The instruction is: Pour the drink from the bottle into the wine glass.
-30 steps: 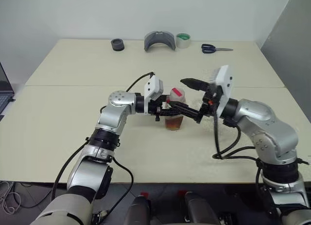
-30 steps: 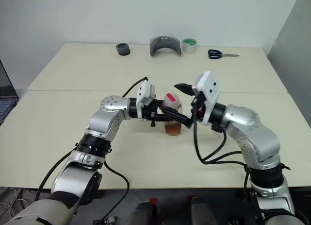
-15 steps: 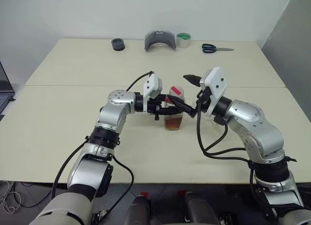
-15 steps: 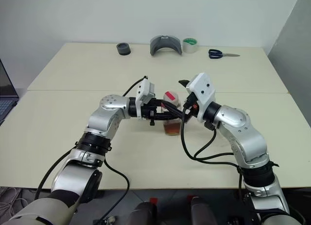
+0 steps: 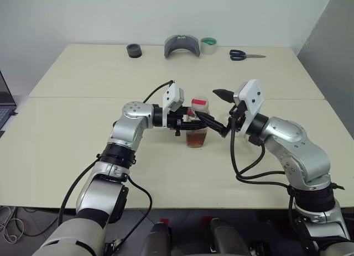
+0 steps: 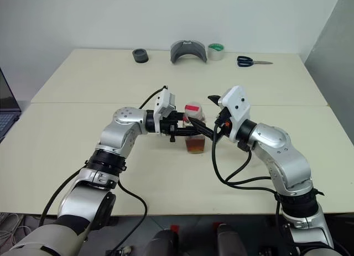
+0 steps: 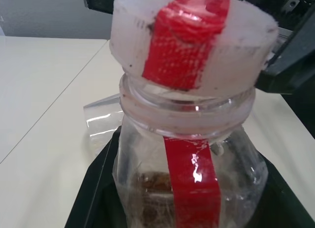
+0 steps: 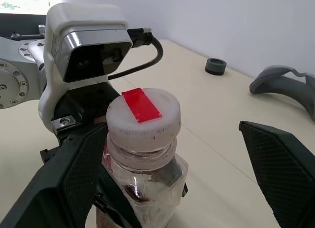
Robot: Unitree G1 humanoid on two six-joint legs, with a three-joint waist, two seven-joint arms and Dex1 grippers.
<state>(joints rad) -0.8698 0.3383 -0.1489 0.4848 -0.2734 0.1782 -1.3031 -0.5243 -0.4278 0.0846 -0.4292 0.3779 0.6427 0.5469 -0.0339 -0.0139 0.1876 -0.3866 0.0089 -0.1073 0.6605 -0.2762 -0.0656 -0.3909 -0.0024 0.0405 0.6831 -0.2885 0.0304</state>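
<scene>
Bottle unmoved, right fingers nearer

Bottle between spread right fingers, left gripper clamped on its body

Bottle upright, white cap with red strip on top (dark liquid low inside). Right gripper fingers stand wide either side, not touching. Left gripper grips it from the left. On the table beyond: dark ring, grey curved piece.

On the table: one bottle, one dark ring-shaped roll, one grey curved holder, one green-cored tape roll, one pair of blue-handled scissors, plus two grippers.
</scene>
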